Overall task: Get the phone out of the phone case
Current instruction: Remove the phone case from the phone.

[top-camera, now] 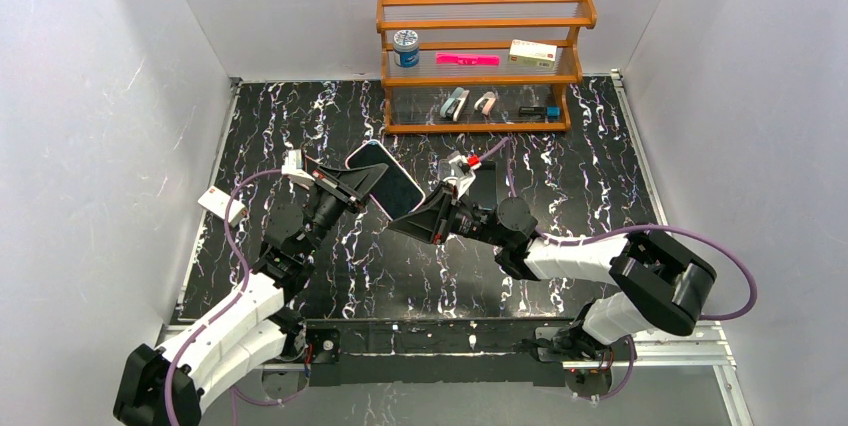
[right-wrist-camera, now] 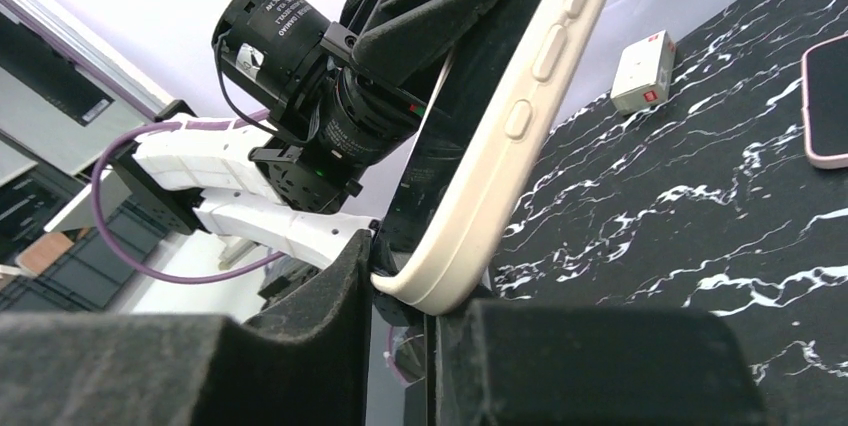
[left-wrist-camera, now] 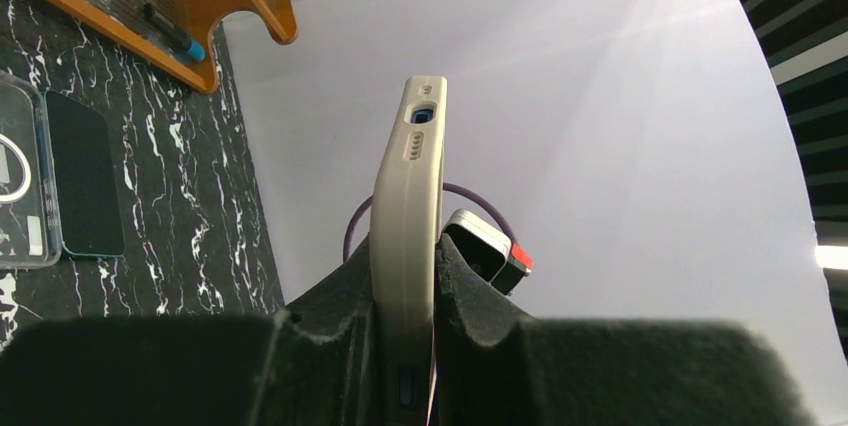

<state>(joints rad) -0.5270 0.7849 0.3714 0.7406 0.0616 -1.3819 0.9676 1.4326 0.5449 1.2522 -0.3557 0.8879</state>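
Note:
A phone with a dark screen sits in a cream case (top-camera: 385,178), held tilted in the air above the middle of the table. My left gripper (top-camera: 358,184) is shut on its left side. In the left wrist view the case (left-wrist-camera: 408,186) stands edge-on between the two pads, with its port end pointing away. My right gripper (top-camera: 418,218) is shut on the lower corner. In the right wrist view the case (right-wrist-camera: 500,156) shows its side buttons, and its corner sits between my right gripper's (right-wrist-camera: 400,316) jaws. The phone's screen (right-wrist-camera: 440,166) is still inside the case.
A wooden rack (top-camera: 480,56) with small items stands at the back. A white box (top-camera: 220,203) lies at the table's left edge. A clear case (left-wrist-camera: 15,186) and a dark phone (left-wrist-camera: 85,176) lie on the marble table. A pink-edged phone (right-wrist-camera: 825,96) lies at the left.

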